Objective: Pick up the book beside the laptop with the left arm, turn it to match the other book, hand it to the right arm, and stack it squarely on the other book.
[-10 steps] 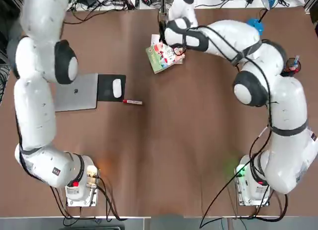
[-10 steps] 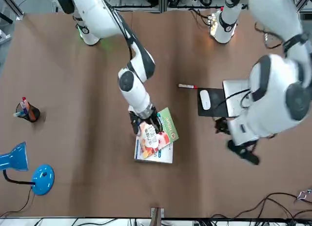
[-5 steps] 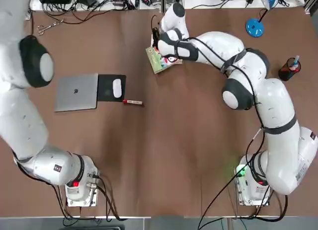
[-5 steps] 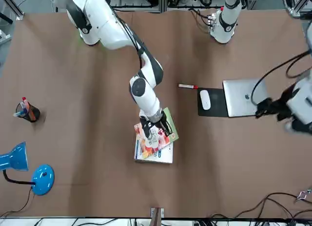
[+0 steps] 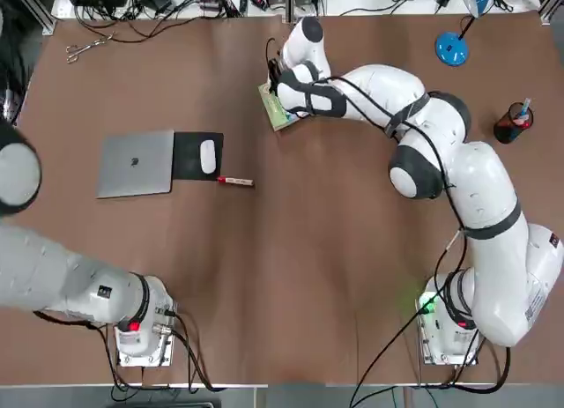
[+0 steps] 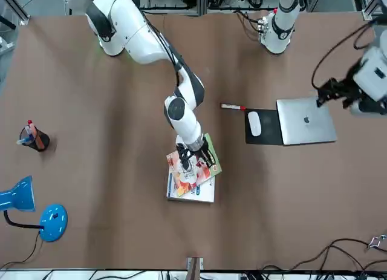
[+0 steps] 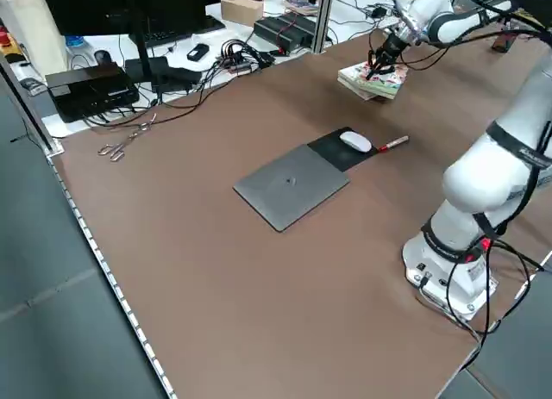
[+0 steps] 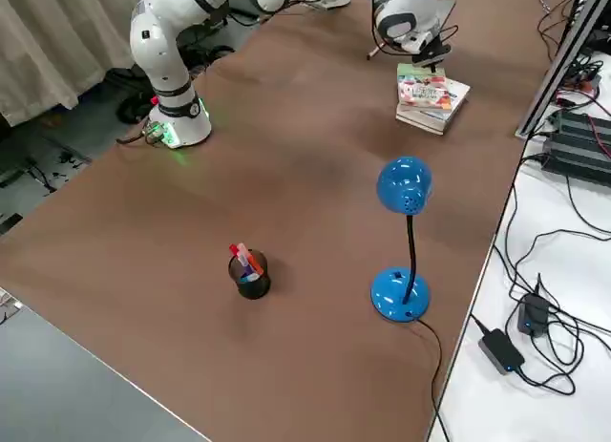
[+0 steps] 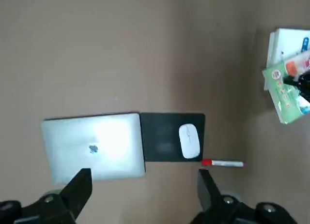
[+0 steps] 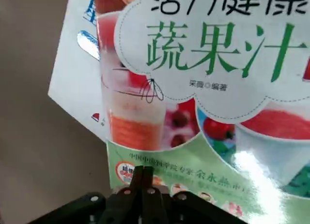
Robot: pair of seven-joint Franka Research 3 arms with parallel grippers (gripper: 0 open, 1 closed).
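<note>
Skew is the main risk: the book (image 6: pixel 186 176) lies under the right pincer (image 10: pixel 143 171), on top of the white book (image 6: pixel 204 192), but turned against it, its green end sticking out past the edge. Likely next step is squaring it up. If the right pincer pushes only at that green end, the book could pivot about the contact instead of sliding straight, or overshoot and tip off the far side. Glossy cover probably slides easily. Pressing too hard could drag the white book too, or scuff the cover.

Right pincer: fully closed, fingers together over the green strip of the cover. No part of the book visible between them, so I read it as a nudge, not a grip. Touching or just above? Can't tell from here.

Left pincer (image 9: pixel 145 176): wide open, nothing between its fingers, well apart from the books, off on the laptop side. Laptop (image 9: pixel 99 149), mouse (image 9: pixel 189 141) and marker (image 9: pixel 227 163) are between it and the stack. Handover looks done, so its job is probably just staying out of the way; swinging back in would risk a bump with the right arm (image 5: pixel 379 95).
</note>
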